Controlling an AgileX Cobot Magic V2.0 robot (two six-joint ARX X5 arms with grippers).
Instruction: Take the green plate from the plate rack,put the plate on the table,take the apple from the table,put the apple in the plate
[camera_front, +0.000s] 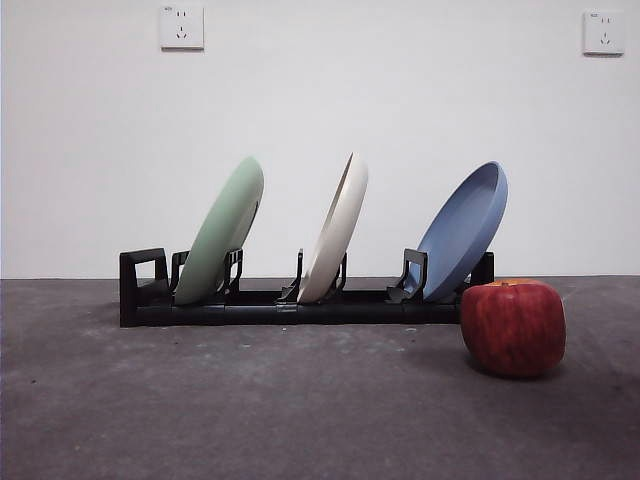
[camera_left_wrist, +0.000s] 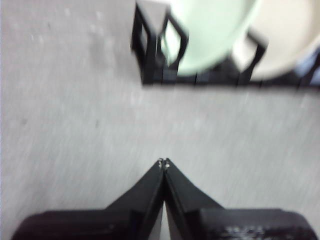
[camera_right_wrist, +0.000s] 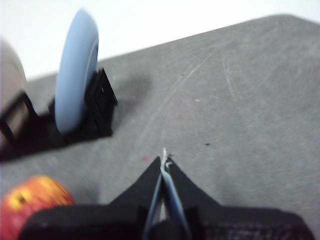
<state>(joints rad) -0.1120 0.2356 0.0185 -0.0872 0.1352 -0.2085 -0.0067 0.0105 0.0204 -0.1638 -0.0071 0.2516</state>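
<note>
The green plate (camera_front: 225, 232) leans upright in the left slot of the black plate rack (camera_front: 290, 305), on the dark grey table (camera_front: 250, 410). The red apple (camera_front: 513, 327) rests on the table in front of the rack's right end. In the left wrist view my left gripper (camera_left_wrist: 164, 162) is shut and empty above bare table, a short way from the green plate (camera_left_wrist: 210, 35) and the rack's loop end (camera_left_wrist: 150, 45). My right gripper (camera_right_wrist: 165, 159) is shut and empty over the table, with the apple (camera_right_wrist: 32, 202) beside it. Neither arm shows in the front view.
A cream-white plate (camera_front: 338, 228) stands in the rack's middle slot and a blue plate (camera_front: 462, 230) in its right slot, just behind the apple. A white wall with two sockets closes off the back.
</note>
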